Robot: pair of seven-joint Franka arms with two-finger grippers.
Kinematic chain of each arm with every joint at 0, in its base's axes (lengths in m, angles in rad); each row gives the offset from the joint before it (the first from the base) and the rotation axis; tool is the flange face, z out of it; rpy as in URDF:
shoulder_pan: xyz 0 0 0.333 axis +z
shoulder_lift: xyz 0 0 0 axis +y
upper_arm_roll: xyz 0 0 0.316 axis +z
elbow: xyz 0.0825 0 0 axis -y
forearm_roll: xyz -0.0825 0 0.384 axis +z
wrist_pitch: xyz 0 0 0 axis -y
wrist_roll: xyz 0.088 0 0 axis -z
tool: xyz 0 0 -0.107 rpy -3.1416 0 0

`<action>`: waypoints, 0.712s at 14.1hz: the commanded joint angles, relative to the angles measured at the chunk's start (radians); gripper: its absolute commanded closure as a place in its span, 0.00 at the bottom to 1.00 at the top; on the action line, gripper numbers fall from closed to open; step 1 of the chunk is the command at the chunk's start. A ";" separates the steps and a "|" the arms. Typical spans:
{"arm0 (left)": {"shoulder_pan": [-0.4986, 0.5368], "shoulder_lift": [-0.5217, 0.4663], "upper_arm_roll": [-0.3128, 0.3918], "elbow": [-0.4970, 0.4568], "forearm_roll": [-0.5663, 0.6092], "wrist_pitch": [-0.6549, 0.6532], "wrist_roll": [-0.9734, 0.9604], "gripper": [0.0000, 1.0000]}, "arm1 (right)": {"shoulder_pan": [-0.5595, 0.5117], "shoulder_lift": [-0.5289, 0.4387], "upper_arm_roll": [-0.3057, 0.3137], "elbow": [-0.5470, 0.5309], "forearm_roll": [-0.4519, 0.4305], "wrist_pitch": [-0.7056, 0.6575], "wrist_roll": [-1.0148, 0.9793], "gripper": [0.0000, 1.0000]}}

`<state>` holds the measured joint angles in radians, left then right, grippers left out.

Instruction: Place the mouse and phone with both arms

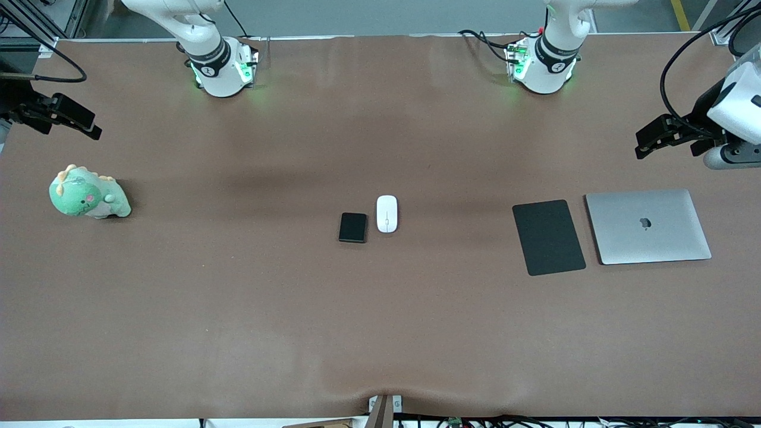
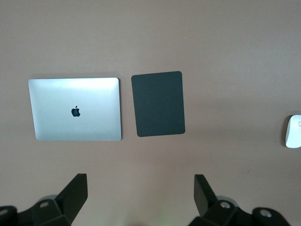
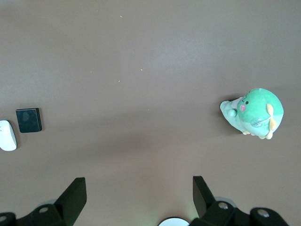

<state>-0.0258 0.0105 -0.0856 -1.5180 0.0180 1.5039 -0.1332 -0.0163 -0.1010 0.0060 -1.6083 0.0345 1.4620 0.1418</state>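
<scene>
The mouse [image 1: 386, 213] lies mid-table, touching nothing, with the phone [image 1: 353, 227] just beside it at about 8 o'clock. The left gripper [image 2: 140, 197] hangs wide open and empty near the laptop [image 1: 648, 226]; the right gripper [image 3: 139, 197], also spread and empty, hangs near the green plush toy [image 1: 88, 193]

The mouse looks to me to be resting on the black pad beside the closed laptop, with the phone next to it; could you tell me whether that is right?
Not quite. The front view shows the mouse lying on the bare table at its middle, well apart from the black pad beside the closed laptop. The phone does lie next to it.
</scene>
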 commanded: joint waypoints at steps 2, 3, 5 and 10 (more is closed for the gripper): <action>0.003 -0.010 0.000 0.015 0.020 -0.016 0.020 0.00 | 0.010 0.009 -0.006 0.021 -0.007 -0.008 -0.004 0.00; 0.003 -0.010 0.001 0.015 0.020 -0.016 0.020 0.00 | 0.009 0.010 -0.006 0.021 -0.007 -0.008 -0.007 0.00; 0.001 -0.010 0.001 0.016 0.020 -0.016 0.018 0.00 | 0.009 0.010 -0.006 0.021 -0.007 -0.008 -0.004 0.00; 0.000 -0.007 -0.002 0.027 0.016 -0.016 0.006 0.00 | 0.006 0.010 -0.006 0.021 -0.007 -0.008 -0.007 0.00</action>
<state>-0.0258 0.0066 -0.0849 -1.5103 0.0180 1.5039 -0.1332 -0.0149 -0.1010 0.0052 -1.6083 0.0345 1.4620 0.1419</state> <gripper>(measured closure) 0.000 0.000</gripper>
